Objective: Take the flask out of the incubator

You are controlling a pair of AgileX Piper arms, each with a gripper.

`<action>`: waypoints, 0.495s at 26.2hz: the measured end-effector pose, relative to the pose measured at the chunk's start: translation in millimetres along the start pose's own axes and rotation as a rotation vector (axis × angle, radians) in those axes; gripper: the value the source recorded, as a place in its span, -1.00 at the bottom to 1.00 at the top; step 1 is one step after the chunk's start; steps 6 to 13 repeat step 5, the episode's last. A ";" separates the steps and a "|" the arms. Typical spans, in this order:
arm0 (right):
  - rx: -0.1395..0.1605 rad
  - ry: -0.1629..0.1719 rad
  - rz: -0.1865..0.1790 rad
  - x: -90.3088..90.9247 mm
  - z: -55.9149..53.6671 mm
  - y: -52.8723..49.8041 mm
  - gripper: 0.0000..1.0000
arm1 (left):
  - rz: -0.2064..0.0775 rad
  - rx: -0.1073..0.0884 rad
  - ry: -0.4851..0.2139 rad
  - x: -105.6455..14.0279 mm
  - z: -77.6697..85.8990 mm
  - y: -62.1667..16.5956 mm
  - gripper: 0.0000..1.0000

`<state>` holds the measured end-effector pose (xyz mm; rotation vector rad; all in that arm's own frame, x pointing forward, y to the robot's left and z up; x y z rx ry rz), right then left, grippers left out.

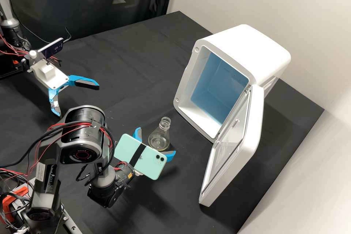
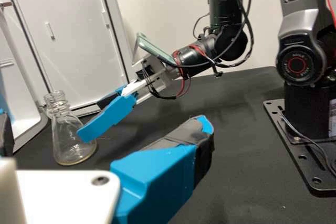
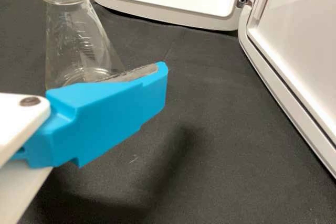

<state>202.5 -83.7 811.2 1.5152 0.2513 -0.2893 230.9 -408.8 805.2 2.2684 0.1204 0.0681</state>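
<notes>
A clear, empty conical flask (image 1: 159, 139) (image 2: 63, 140) (image 3: 73, 40) stands upright on the black bench, just in front of the white incubator (image 1: 252, 49). The incubator's blue chamber is empty and its door (image 1: 234, 146) (image 2: 73, 40) hangs wide open. My right gripper (image 1: 157, 140) is open, with one blue finger on each side of the flask's base. The near finger (image 3: 105, 103) (image 2: 107, 118) lies close against the glass. My left gripper (image 1: 77, 98) hangs open and empty at the bench's left, well away from the flask; one of its fingers (image 2: 168, 171) fills the foreground.
A mint phone (image 1: 140, 155) rides on the right wrist. The right arm's base (image 2: 304, 77) stands at the near left. The open door (image 3: 299, 51) blocks the bench to the flask's right. The bench's edge (image 1: 292, 146) runs behind the incubator along the wall.
</notes>
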 end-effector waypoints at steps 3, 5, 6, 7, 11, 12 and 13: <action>0.000 0.000 0.000 0.0 0.0 0.0 1.00 | -0.007 -0.006 -0.005 -1.4 0.4 -1.4 1.00; 0.000 0.000 0.000 0.0 0.0 0.0 1.00 | -0.009 -0.022 -0.005 -2.0 0.3 -1.9 1.00; 0.000 0.000 0.000 0.0 0.0 0.0 1.00 | -0.009 -0.022 -0.005 -2.0 0.3 -1.9 1.00; 0.000 0.000 0.000 0.0 0.0 0.0 1.00 | -0.009 -0.022 -0.005 -2.0 0.3 -1.9 1.00; 0.000 0.000 0.000 0.0 0.0 0.0 1.00 | -0.009 -0.022 -0.005 -2.0 0.3 -1.9 1.00; 0.000 0.000 0.000 0.0 0.0 0.0 1.00 | -0.009 -0.022 -0.005 -2.0 0.3 -1.9 1.00; 0.000 0.000 0.000 0.0 0.0 0.0 1.00 | -0.009 -0.022 -0.005 -2.0 0.3 -1.9 1.00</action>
